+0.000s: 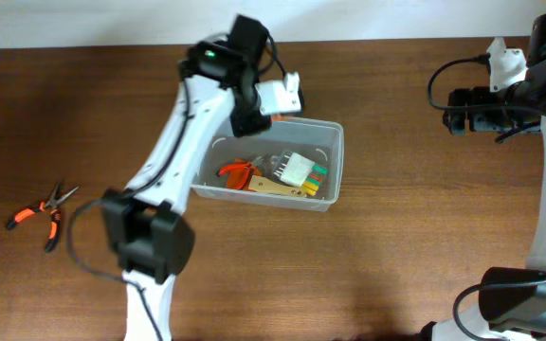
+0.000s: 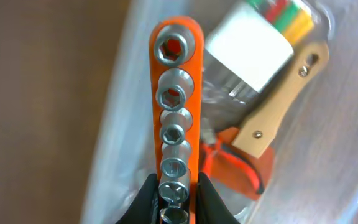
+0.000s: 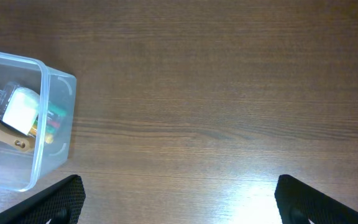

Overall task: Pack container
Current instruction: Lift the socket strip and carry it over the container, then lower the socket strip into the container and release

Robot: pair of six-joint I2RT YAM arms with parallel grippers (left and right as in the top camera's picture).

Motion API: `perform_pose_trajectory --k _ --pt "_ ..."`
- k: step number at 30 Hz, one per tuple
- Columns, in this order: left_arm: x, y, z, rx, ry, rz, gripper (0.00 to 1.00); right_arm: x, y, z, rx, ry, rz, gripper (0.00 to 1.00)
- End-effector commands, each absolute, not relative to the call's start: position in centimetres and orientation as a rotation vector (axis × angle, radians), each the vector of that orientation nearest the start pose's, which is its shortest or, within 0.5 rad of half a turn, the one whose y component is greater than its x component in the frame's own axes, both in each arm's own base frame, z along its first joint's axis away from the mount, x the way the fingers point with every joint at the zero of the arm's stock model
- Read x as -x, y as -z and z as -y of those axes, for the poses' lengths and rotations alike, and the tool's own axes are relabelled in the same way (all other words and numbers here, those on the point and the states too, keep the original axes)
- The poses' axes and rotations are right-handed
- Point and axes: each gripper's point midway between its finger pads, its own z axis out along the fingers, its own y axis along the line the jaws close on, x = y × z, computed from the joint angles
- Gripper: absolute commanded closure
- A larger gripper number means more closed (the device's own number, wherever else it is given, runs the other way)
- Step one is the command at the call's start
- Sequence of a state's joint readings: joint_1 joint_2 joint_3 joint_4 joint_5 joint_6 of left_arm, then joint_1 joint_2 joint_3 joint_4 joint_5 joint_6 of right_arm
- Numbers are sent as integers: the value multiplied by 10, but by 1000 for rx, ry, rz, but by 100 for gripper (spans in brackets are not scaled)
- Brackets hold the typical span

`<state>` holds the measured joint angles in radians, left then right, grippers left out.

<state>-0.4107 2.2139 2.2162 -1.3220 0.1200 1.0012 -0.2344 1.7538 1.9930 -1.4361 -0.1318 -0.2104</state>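
Observation:
The clear plastic container point(image 1: 325, 142) sits mid-table and holds orange-handled pliers point(image 1: 238, 172), a wooden-handled tool point(image 1: 278, 188) and a white case with coloured tips point(image 1: 297, 169). My left gripper point(image 2: 173, 194) is shut on an orange socket rail point(image 2: 175, 93) with several metal sockets, held over the container's far wall. The left arm point(image 1: 226, 62) hovers at the container's far wall. My right gripper point(image 3: 179, 199) is open and empty over bare table, right of the container point(image 3: 55, 118).
A second pair of orange-handled pliers point(image 1: 44, 210) lies on the table at the far left. The right arm point(image 1: 500, 95) stands at the far right edge.

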Motion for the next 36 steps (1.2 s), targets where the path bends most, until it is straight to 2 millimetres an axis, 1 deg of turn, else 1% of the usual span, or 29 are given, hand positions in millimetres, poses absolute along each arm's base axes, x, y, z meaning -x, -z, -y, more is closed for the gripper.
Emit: perform_pose_trajectory --k 1,3,6,9,11,15,17,20,22,25,26,28,29,31,32,33,34,36 --pt "-429 -113 220 -1988 118 -2174 98 -377 -259 69 -8 -53 -2754 2" --pt "-428 -98 220 -1996 137 -2213 98 -377 -259 69 -8 -54 -2754 2" --pt "-421 -82 217 -2028 170 -2258 98 -377 -259 69 -8 -53 -2754 0" --pt "-418 -75 216 -2040 184 -2274 97 -377 -259 69 -9 -53 -2754 2" --pt "-418 -70 215 -2046 190 -2284 90 -377 -259 69 -8 -53 -2755 2" --pt "-414 -56 214 -2067 210 -2314 83 -377 -259 69 -9 -53 -2755 1" --pt "-412 -50 213 -2079 223 -2331 77 -377 -259 69 -8 -54 -2755 2" --pt "-411 -47 212 -2083 226 -2336 74 -377 -259 69 -8 -54 -2755 1" --pt "-411 -47 213 -2082 225 -2334 66 -377 -259 69 -8 -54 -2755 1" --pt "-411 -47 212 -2083 225 -2336 64 -377 -259 69 -8 -54 -2755 2" --pt "-410 -48 212 -2085 225 -2339 62 -377 -259 69 -8 -54 -2755 1" --pt "-408 -51 209 -2093 217 -2348 62 -377 -259 69 -8 -54 -2755 2" --pt "-407 -55 208 -2093 209 -2349 61 -376 -259 69 -9 -54 -2755 1" --pt "-411 -68 205 -2040 160 -2376 61 -377 -259 69 -9 -54 -2755 1" --pt "-415 -79 202 -2003 119 -2380 60 -377 -259 69 -9 -54 -2755 1" --pt "-421 -100 197 -1949 52 -2374 58 -377 -259 69 -9 -54 -2755 2" --pt "-424 -113 193 -1915 14 -2372 55 -377 -259 69 -9 -53 -2755 1" --pt "-428 -145 180 -1809 -79 -2386 39 -377 -259 69 -9 -53 -2755 2"
